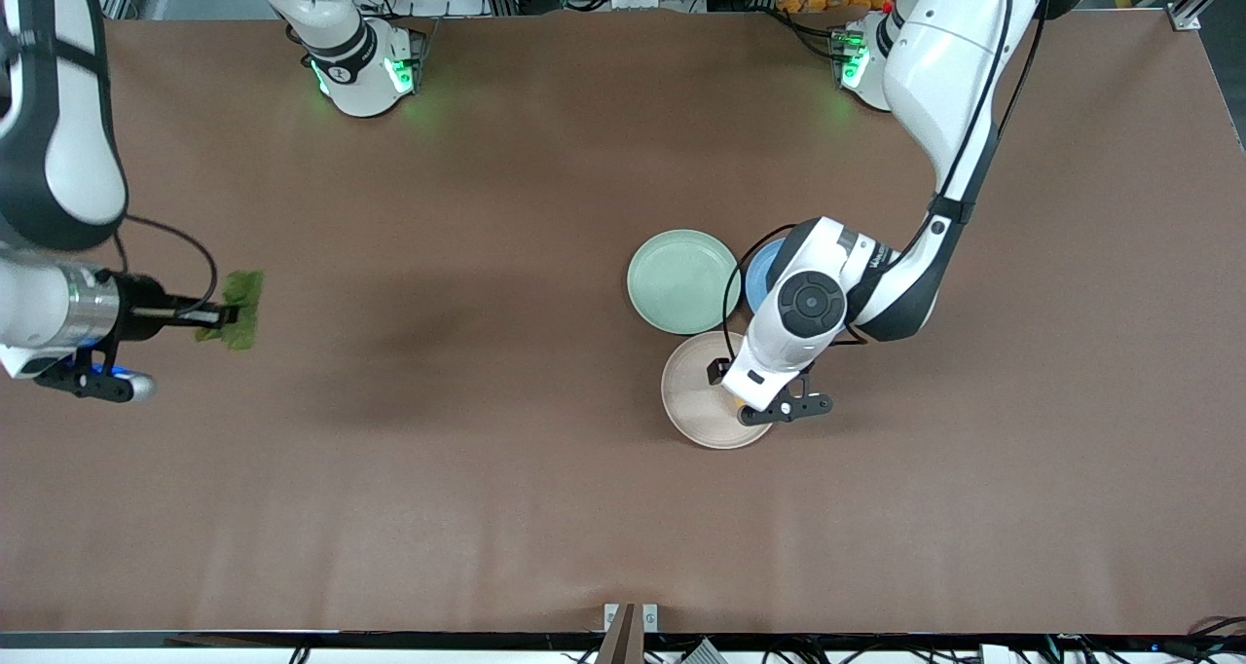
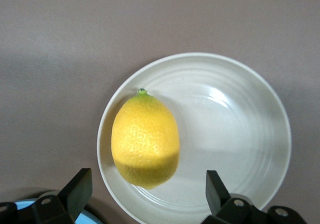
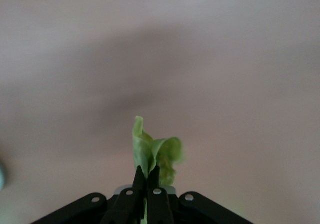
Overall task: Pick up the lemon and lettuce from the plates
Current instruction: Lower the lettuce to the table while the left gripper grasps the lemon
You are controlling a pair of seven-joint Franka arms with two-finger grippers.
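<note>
The yellow lemon [image 2: 145, 141] lies on the beige-pink plate [image 2: 240, 134], toward one side of it. My left gripper [image 2: 148, 190] is open just above this plate [image 1: 693, 391], one finger on each side of the lemon's near end, not touching it. In the front view the left hand [image 1: 769, 357] hides the lemon. My right gripper [image 1: 226, 315] is shut on the green lettuce [image 1: 238, 306] and holds it above bare table at the right arm's end. In the right wrist view the lettuce [image 3: 155, 151] sticks up from the shut fingertips [image 3: 149, 173]. The mint green plate [image 1: 681, 281] is empty.
A blue plate [image 1: 761, 270] sits beside the mint plate, partly under the left arm; its edge shows in the left wrist view [image 2: 25, 206]. The three plates touch in a cluster. Brown table [image 1: 438, 450] surrounds them.
</note>
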